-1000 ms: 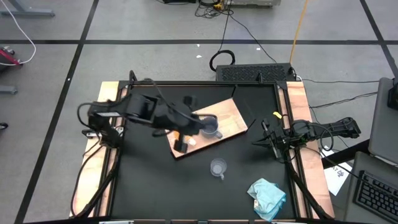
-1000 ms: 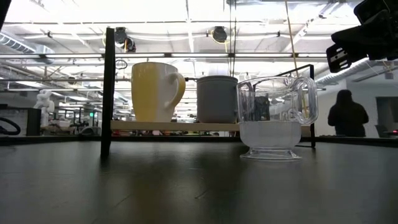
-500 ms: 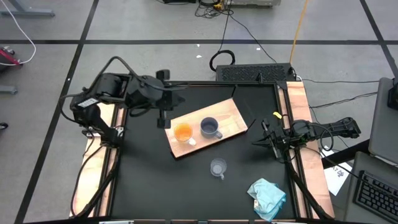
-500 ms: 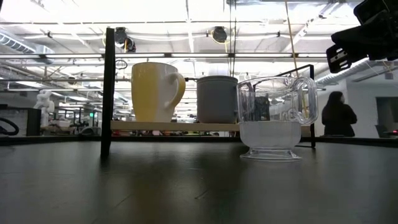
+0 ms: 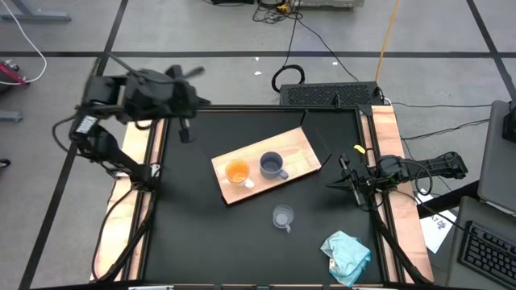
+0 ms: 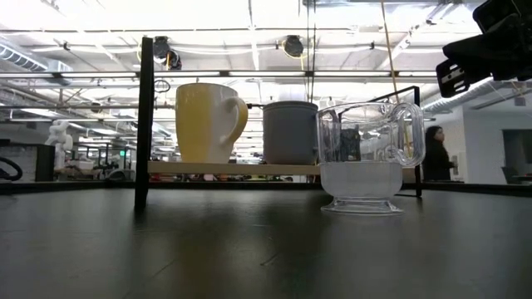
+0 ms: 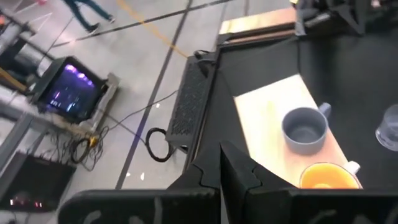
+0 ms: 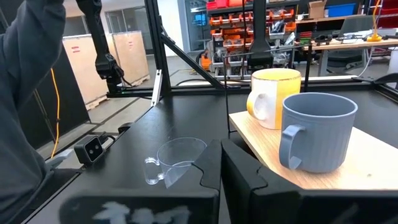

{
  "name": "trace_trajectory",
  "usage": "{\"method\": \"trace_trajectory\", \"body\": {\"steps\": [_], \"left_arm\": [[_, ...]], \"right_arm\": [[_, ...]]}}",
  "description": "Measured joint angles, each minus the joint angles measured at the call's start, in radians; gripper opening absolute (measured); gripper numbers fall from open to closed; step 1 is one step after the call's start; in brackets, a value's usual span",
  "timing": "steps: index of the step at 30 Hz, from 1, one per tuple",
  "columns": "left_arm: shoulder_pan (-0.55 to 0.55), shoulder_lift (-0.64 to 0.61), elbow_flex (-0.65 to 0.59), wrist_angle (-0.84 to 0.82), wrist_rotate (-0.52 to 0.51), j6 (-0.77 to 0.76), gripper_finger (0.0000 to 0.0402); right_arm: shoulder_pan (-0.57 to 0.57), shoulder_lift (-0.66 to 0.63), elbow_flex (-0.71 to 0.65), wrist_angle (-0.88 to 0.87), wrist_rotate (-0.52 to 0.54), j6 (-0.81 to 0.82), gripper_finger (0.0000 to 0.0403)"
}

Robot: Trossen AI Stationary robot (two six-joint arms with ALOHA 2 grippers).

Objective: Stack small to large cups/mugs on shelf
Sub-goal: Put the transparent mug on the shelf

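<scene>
The light-wood shelf (image 5: 294,150) lies slantwise on the black table. On it stand the orange mug (image 5: 237,171) with a white handle and, to its right, the blue-grey mug (image 5: 272,165). Both rest upright on their bases. The clear glass cup (image 5: 282,217) stands on its foot on the tabletop, nearer than the shelf. My left gripper (image 5: 185,137) hovers shut over the table's far left corner, away from all the cups. My right gripper (image 5: 329,186) rests shut at the table's right edge and points level toward the shelf. The left wrist view shows both mugs (image 7: 305,129) (image 7: 329,176).
A crumpled pale teal cloth (image 5: 348,254) lies at the near right corner. A black keyboard-like unit (image 5: 330,94) sits beyond the far edge. Wooden rails (image 5: 387,129) run along the table's sides. A person (image 6: 434,154) walks in the room behind.
My left gripper has drawn back from above the shelf by the mugs, going up and toward the table's far left corner, and has stayed shut. The orange mug, which the arm covered before, now shows. Mugs and glass cup have kept their places.
</scene>
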Motion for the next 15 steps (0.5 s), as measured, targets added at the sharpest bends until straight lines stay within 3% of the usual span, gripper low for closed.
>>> {"method": "trace_trajectory", "body": {"steps": [7, 15], "left_arm": [[0.040, -0.101, -0.038, -0.089, 0.007, -0.044, 0.0000], [0.052, -0.297, -0.281, -0.083, 0.007, -0.117, 0.0000]], "right_arm": [[0.000, 0.000, 0.000, 0.000, 0.000, 0.004, 0.0000], [0.000, 0.000, 0.000, 0.000, 0.000, 0.008, 0.0000]]}}
